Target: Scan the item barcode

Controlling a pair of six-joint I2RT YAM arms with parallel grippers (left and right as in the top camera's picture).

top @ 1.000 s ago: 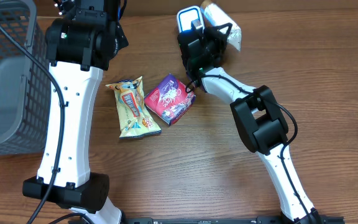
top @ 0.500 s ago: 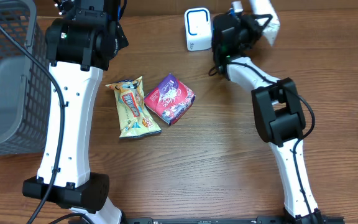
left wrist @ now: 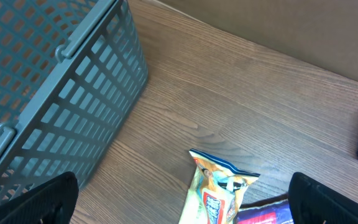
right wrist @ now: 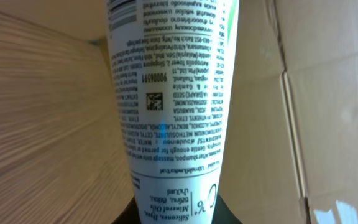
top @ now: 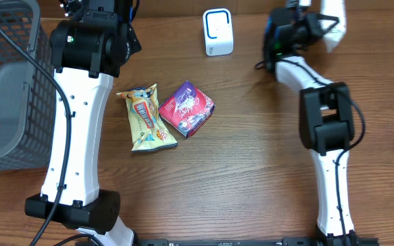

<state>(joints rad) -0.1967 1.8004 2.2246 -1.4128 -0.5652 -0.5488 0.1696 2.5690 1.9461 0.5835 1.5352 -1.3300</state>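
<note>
One white tube (right wrist: 166,93), clamped at one end in my right pincer (top: 317,26); raised right of the scanner (top: 217,32), print outward, being carried away from it to the right; left pincer (left wrist: 188,211) spread wide, empty, idle above the snack bag (left wrist: 219,186) on the tabletop (top: 252,171).

Matt wood-grain table (top: 238,178), plastic lattice basket (left wrist: 73,50), smooth glossy tube (right wrist: 166,93), shiny crinkled snack packet (top: 144,117), matt cardboard (right wrist: 328,93)
</note>
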